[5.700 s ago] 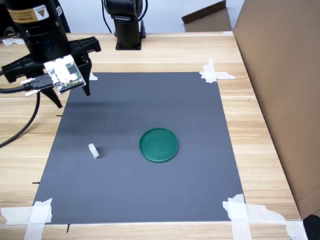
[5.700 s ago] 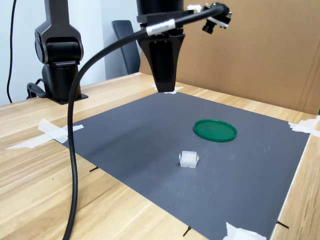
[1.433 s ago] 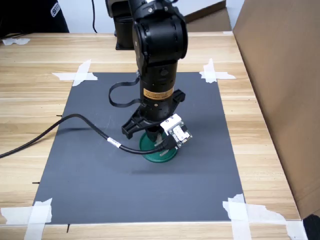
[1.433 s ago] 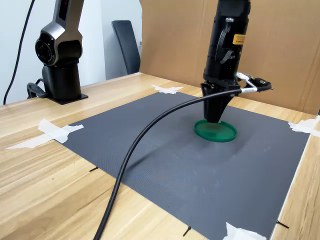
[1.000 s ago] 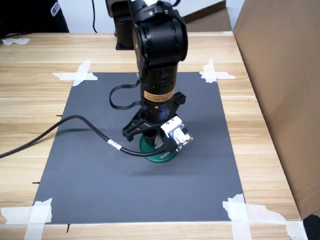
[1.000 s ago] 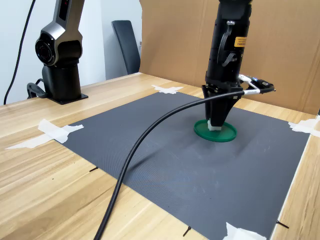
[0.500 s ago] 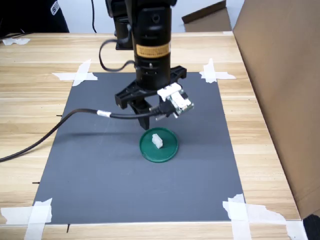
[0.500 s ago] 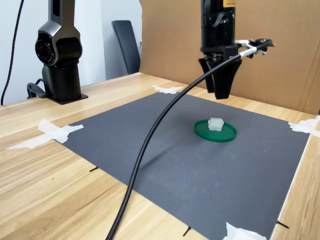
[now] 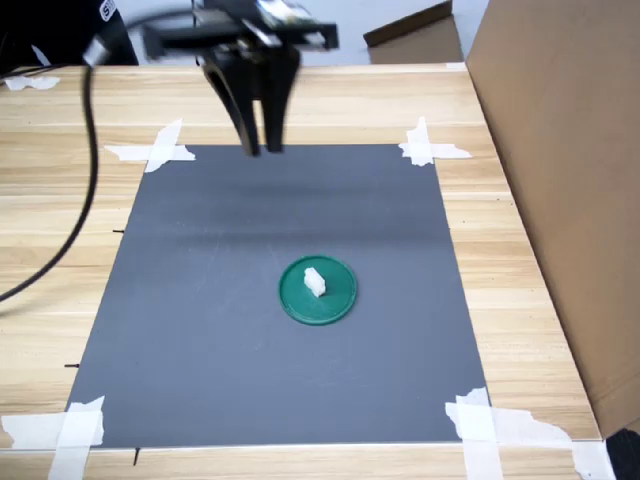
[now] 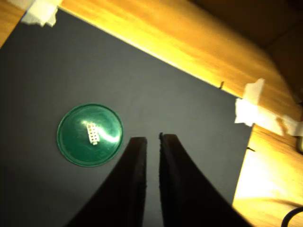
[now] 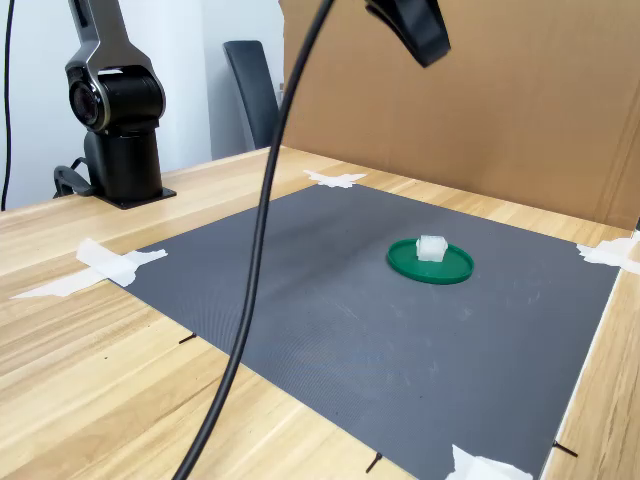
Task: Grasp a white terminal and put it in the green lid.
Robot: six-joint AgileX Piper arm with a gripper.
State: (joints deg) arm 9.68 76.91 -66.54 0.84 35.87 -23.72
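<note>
On the counter (image 9: 520, 290), near the middle of the dark mat (image 9: 200, 330), the green lid (image 9: 338, 302) holds the white terminal (image 9: 314, 281). End effector (image 9: 261, 148) hangs high over the mat's far edge, nearly closed, grasping nothing. Placement looks complete; next move judged only a retreat.

**Three cameras, one shared mat**

The first exterior view looks steeply down on the tabletop (image 9: 520, 300) from above the mat's near edge. The second exterior view sits low at a corner, looking across the mat (image 11: 330, 300) toward the cardboard wall (image 11: 520, 110). The wrist view looks obliquely down from high up. All three share the green lid (image 9: 318, 290) (image 10: 90, 135) (image 11: 430, 262).
</note>
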